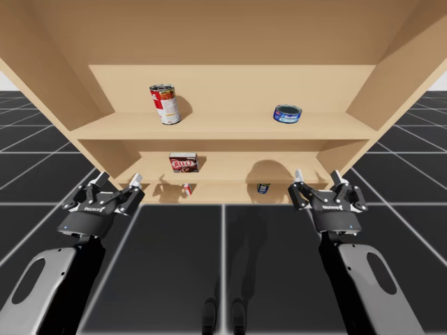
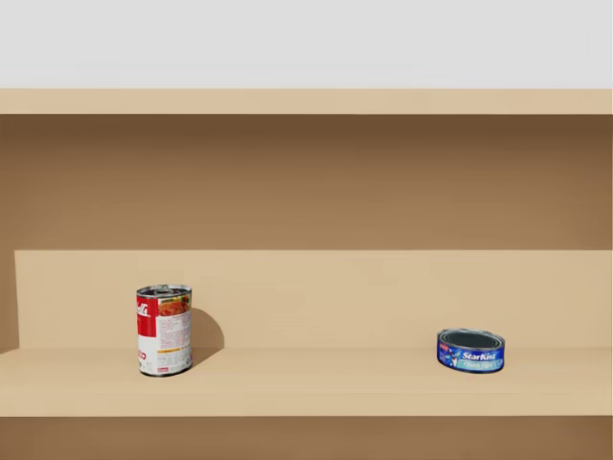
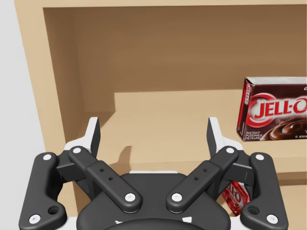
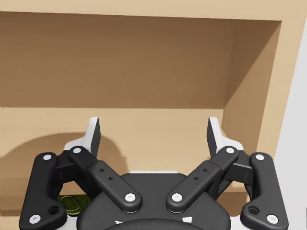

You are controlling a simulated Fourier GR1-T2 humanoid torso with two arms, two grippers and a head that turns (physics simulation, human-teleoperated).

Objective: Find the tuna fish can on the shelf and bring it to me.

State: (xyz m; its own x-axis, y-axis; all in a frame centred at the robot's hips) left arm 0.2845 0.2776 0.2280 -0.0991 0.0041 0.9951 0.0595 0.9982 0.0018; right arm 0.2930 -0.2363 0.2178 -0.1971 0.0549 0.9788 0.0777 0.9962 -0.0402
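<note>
the fetch has not started as far as you can see here: nothing is gripped, and the reach, the grasp, the lift off the board and the carry back are all left to do.

starting at the left, your left gripper [image 1: 117, 180] hangs in front of the shelf [image 1: 223, 127], low, about level with its lower boards, and points into the unit. its fingers stand wide apart with nothing between them. from the left wrist view, the bay ahead of it is bare, and a dark red box [image 3: 276, 115] stands off to its right on the middle board.

up on the top board, a tall red and white can [image 1: 165, 104] stands upright at the left. that is not your target.

further right on the same board sits the flat blue can [image 1: 287, 114], low and round, resting on its base, well apart from the tall can. it is most likely the tuna can.

at the right, your right gripper [image 1: 319, 176] mirrors the left: same low height, aimed into the shelf, fingers spread and empty. it sits below the flat blue can and a little to its right, well apart from it, so this arm looks the better placed, and it would have to rise to the top board first.
</note>
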